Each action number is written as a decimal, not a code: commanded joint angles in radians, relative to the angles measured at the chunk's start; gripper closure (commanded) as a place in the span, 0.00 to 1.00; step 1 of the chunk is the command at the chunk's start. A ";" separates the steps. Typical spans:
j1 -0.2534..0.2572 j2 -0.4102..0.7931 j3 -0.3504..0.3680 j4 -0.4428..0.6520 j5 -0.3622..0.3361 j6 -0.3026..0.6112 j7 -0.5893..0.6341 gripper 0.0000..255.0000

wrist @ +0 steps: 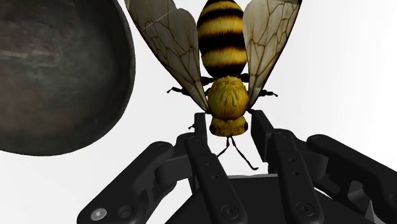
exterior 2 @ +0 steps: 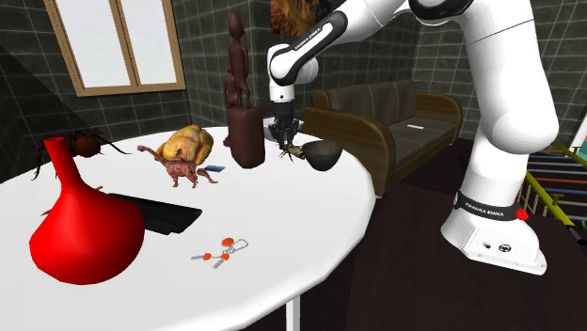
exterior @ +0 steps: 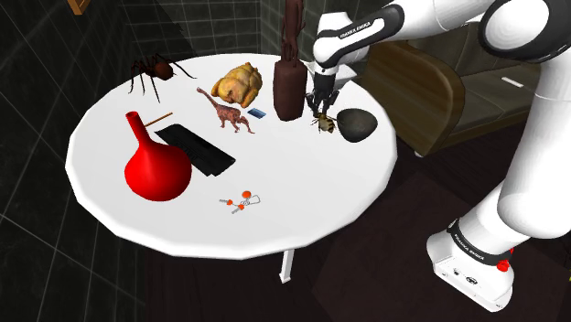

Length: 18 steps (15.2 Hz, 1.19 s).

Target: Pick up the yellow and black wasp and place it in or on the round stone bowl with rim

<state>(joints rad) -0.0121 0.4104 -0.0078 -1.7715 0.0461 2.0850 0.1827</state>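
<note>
The yellow and black wasp [wrist: 222, 44] has clear veined wings and lies low over the white table [exterior: 302, 201], just beside the dark round stone bowl [wrist: 57, 70]. My black gripper [wrist: 229, 124] points down at it, its fingers closed against both sides of the wasp's head. From the shoulder view the gripper [exterior: 322, 108] stands right over the wasp [exterior: 326, 123], with the bowl [exterior: 357, 123] to its right. In the second exterior view the wasp [exterior 2: 293, 149] hangs under the gripper [exterior 2: 285, 139], left of the bowl [exterior 2: 323, 153].
A tall dark brown statue [exterior: 288, 78] stands close to the gripper's left. Further left are a roast chicken [exterior: 238, 84], a toy dinosaur [exterior: 231, 114], a spider [exterior: 151, 71], a red flask [exterior: 156, 166], a flat black slab [exterior: 195, 149] and keys [exterior: 240, 201]. A sofa [exterior: 439, 82] sits behind the table.
</note>
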 commanded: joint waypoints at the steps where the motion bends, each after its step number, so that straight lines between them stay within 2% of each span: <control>1: 0.001 -0.011 0.000 0.009 -0.001 -0.020 0.002 1.00; 15: 0.001 -0.079 -0.001 0.096 -0.004 -0.176 0.008 1.00; 18: -0.038 -0.122 -0.022 0.047 -0.004 -0.171 -0.051 1.00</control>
<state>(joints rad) -0.0367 0.3053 -0.0226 -1.7033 0.0421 1.9105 0.1526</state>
